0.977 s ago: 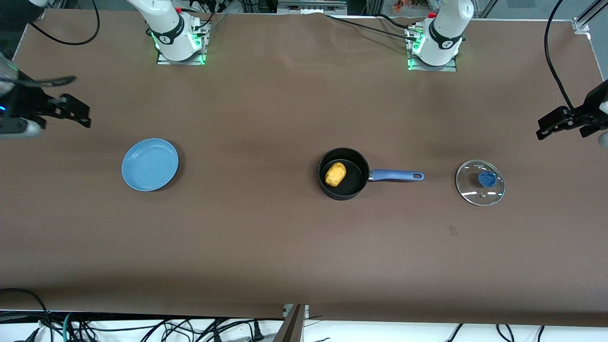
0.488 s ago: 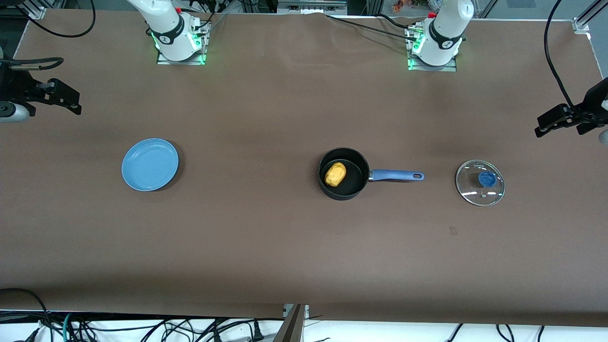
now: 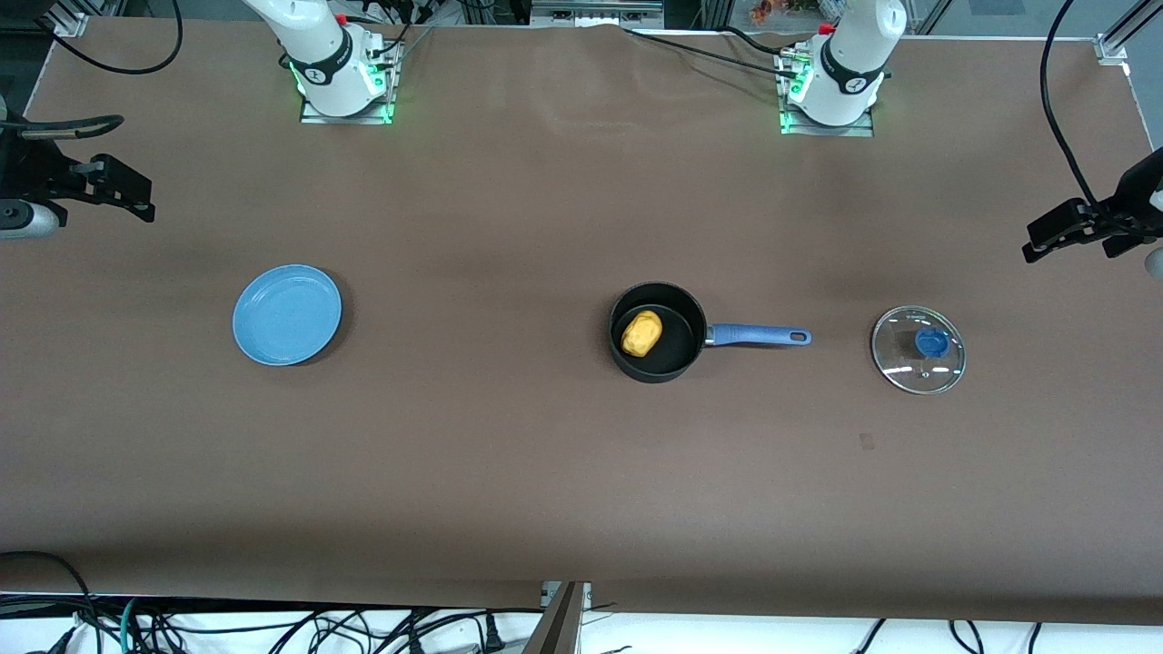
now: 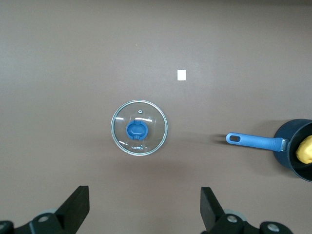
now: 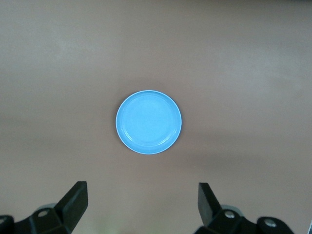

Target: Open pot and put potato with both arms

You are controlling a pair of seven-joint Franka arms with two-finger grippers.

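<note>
I see the potato (image 3: pixel 641 333) inside the pot (image 3: pixel 658 363). The lid (image 3: pixel 918 350) lies beside the pot, toward the left arm's end. My left gripper (image 4: pixel 141 214) hangs over the table near the lid, fingers apart. My right gripper (image 5: pixel 141 212) hangs near the blue plate (image 5: pixel 148 122), fingers apart.

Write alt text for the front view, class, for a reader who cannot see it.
A potato sits in an open black pot on a brown table; its glass lid lies beside the blue handle, toward the left arm's end. A blue plate lies toward the right arm's end. The left gripper and right gripper, both open, hang at the table's ends.
</note>
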